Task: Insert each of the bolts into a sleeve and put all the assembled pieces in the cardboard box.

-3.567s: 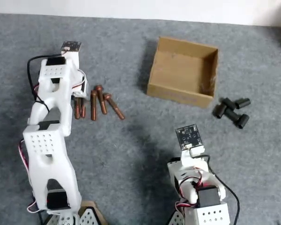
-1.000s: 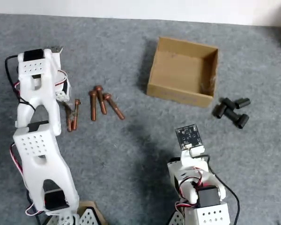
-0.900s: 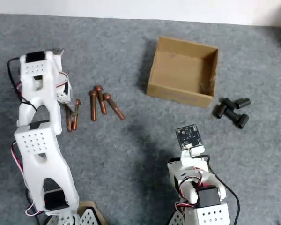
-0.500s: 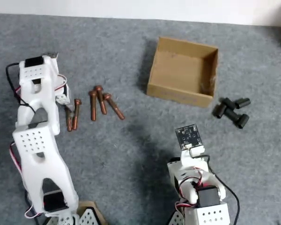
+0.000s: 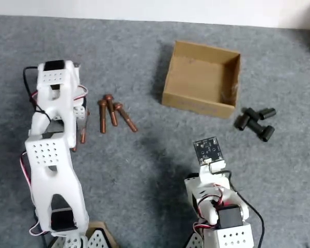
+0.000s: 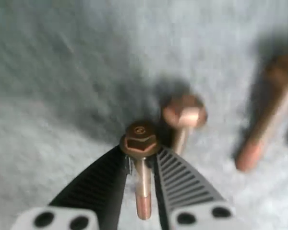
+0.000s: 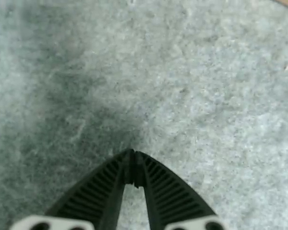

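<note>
- Well, the left gripper [image 6: 140,155] is pinching a copper-coloured bolt [image 6: 139,140] by the shank just under its hexagonal head. The ribbed black fingers [image 6: 175,172] press on either side of it (the shank runs back between them toward the wrist).
- Whether the held bolt touches the grey carpet [image 5: 144,170] or hangs just above it cannot be told.
- A second bolt [image 6: 184,115] lies just beside the held one, head near head, and a third bolt [image 6: 266,127] lies farther off on the carpet.
- In the high view the left arm [image 5: 54,98] bends over the left end of the bolt row. Two bolt shanks show at its edge.
- Three loose bolts [image 5: 112,111] lie between that arm and the cardboard box [image 5: 199,106].
- The cardboard box stands upright with its open top up, well apart from the bolts.
- The black sleeves [image 5: 254,123] lie in a small heap near the box's right front corner.
- The right gripper [image 7: 133,175] has its fingers pressed tip to tip above the carpet.
- The right arm [image 5: 217,201] sits folded at the near edge, well apart from the sleeves and the box.
</note>
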`<state>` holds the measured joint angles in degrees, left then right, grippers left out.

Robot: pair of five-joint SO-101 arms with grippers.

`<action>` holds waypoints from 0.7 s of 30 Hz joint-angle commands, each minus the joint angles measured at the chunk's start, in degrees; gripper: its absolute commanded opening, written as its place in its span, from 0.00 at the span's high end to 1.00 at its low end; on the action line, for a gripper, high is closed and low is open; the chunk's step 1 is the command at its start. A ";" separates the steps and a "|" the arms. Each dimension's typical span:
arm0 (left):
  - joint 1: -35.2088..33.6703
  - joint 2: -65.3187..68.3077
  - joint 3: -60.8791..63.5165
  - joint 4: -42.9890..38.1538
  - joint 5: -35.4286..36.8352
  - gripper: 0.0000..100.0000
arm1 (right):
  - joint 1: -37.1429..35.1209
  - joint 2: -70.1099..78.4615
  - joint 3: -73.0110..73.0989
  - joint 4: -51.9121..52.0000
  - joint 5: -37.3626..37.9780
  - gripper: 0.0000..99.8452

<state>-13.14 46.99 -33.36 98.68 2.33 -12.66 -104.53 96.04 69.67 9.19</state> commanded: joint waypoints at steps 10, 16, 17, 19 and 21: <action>1.80 -44.70 43.74 -11.69 0.00 0.99 | 4.88 -0.57 8.48 -4.53 0.44 1.00; 2.24 -63.08 69.76 -32.97 0.09 0.99 | 14.29 -0.66 8.48 -7.43 0.53 1.00; 2.24 -65.45 72.84 -35.08 0.09 0.99 | 16.75 -0.75 8.48 -8.04 0.53 1.00; 2.24 -69.41 77.23 -37.36 0.09 0.99 | 20.35 -0.75 8.48 -11.56 0.44 1.00; 2.33 -70.64 79.08 -37.80 0.09 0.99 | 23.16 -0.75 8.48 -15.25 0.44 1.00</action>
<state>-12.00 -18.42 42.95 63.25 2.51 5.98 -104.53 96.04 59.21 9.19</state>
